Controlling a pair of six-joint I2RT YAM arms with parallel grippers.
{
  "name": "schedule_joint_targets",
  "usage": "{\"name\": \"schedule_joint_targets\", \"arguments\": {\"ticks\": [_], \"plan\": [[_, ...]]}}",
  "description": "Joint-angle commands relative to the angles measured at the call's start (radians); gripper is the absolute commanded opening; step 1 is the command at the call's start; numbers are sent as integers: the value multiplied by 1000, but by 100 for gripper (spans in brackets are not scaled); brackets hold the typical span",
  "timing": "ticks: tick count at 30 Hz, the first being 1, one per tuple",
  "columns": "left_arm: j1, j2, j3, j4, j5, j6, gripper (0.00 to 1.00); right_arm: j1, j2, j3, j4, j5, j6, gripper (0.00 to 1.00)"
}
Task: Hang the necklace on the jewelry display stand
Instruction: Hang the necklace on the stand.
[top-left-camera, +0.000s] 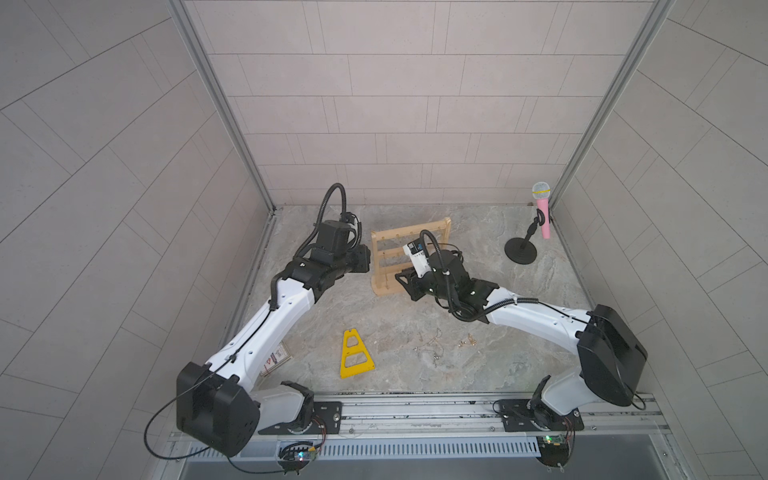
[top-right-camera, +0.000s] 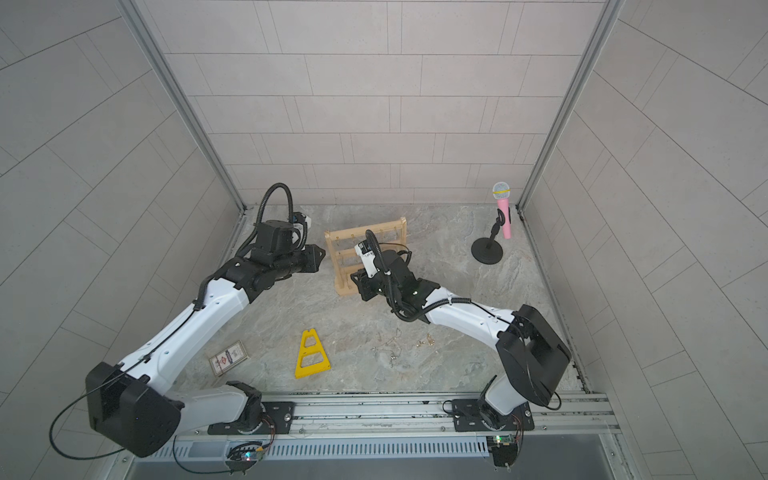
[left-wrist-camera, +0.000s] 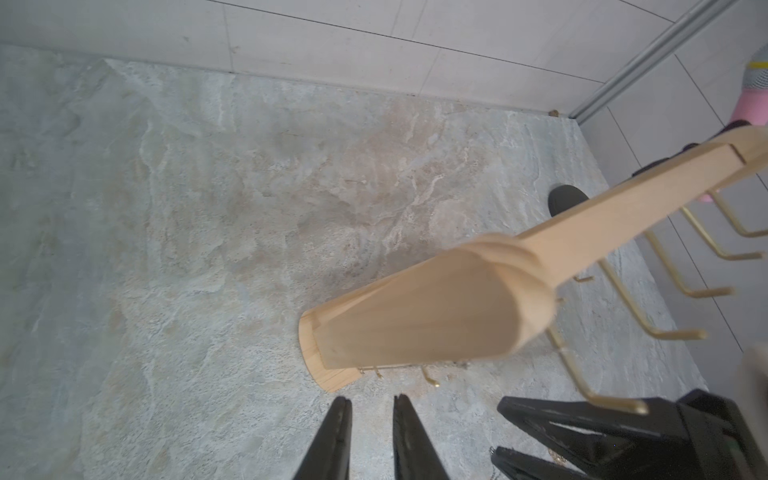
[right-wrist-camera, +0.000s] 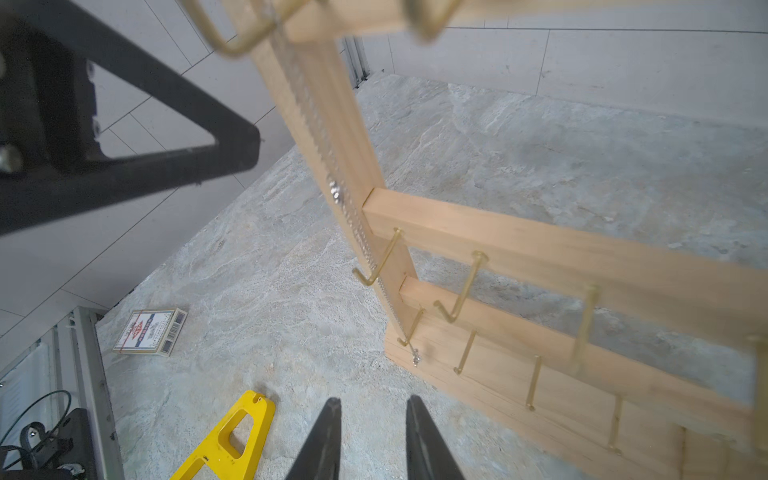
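The jewelry display stand is a pale wooden rack with brass hooks, standing at the back middle of the table. In the right wrist view a silver necklace hangs from a hook on the top bar. It runs down the left upright of the stand, and its end dangles just above the base. My left gripper is open and empty beside the stand's left upright. My right gripper is open and empty, low in front of the base.
A flat yellow triangular frame lies at the front middle. Loose jewelry lies to its right. A small card box sits front left. A black stand with a pink microphone is at the back right. Walls close three sides.
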Motion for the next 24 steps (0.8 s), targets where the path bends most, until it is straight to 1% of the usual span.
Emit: {"name": "schedule_joint_targets", "arguments": {"ticks": [1, 9, 16, 24], "plan": [[27, -28, -40, -27, -22, -27, 24, 16, 35, -37, 151, 82, -9, 29], [45, -19, -58, -19, 9, -43, 25, 14, 132, -62, 356, 115, -32, 27], [44, -20, -73, -16, 9, -44, 25, 9, 214, -15, 421, 77, -28, 25], [44, -15, -74, -7, 15, -44, 26, -3, 248, 14, 446, 81, -28, 22]]}}
